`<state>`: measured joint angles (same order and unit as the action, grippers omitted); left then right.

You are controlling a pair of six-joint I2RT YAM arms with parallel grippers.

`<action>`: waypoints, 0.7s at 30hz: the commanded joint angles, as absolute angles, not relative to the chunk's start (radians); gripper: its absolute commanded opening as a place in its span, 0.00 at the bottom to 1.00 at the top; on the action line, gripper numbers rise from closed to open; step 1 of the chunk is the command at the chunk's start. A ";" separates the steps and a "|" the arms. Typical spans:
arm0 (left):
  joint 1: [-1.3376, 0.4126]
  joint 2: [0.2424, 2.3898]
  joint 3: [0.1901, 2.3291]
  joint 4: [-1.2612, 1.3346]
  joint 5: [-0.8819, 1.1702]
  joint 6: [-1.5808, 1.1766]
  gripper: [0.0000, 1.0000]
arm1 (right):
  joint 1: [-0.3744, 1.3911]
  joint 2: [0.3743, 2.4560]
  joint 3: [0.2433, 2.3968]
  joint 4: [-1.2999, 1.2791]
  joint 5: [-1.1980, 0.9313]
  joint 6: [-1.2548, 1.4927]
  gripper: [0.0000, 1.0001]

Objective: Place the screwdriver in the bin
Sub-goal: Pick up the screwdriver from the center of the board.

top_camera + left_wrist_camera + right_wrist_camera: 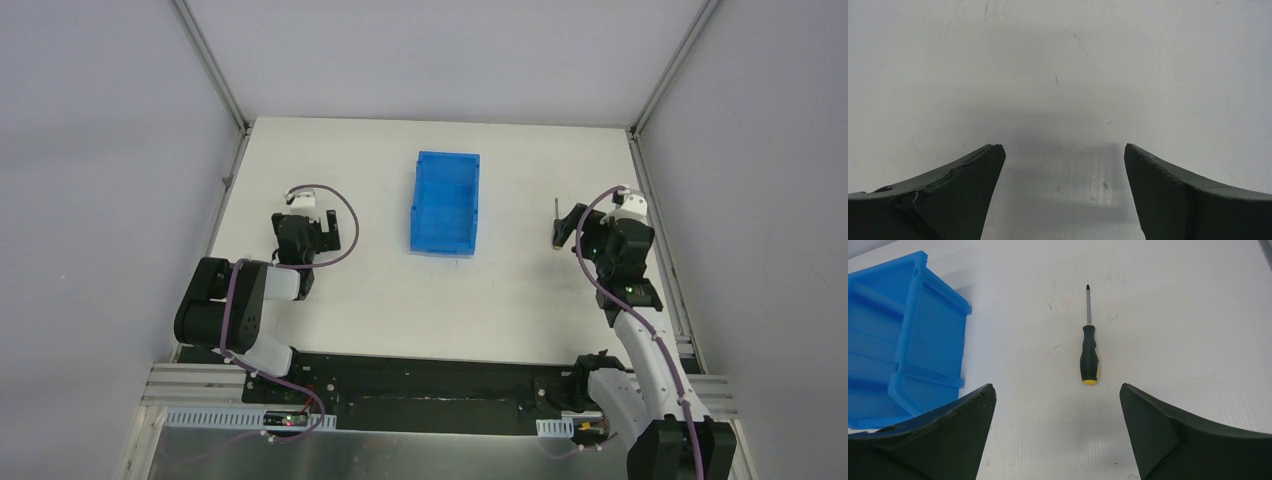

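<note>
White table w/ blue bin at mid-table, open side up. L gripper is well left of the bin, jaws spread wide over bare tabletop; R gripper also has jaws wide, gripping nothing. Screwdriver lies flat on the table, right of the bin & apart from it, just ahead of R gripper, yellow butt toward it, tip pointing away.

You see the screwdriver flat on the table, well right of the bin, tip pointing away.
</note>
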<state>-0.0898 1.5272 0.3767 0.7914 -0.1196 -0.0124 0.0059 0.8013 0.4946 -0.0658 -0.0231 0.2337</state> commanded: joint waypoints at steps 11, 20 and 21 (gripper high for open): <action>-0.080 1.505 0.376 0.816 -0.100 -0.018 0.99 | 0.003 1.184 0.976 -0.467 -0.014 0.202 0.99; -0.080 1.506 0.376 0.817 -0.100 -0.018 0.99 | 0.005 1.375 1.125 -0.598 0.058 0.208 0.98; -0.080 1.506 0.376 0.816 -0.100 -0.018 0.99 | 0.008 1.392 1.137 -0.606 0.066 0.204 0.98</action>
<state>-0.0898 1.5272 0.3767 0.7914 -0.1196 -0.0124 0.0059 1.3510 1.0660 -0.5289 0.0196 0.2157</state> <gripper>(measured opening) 0.992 0.984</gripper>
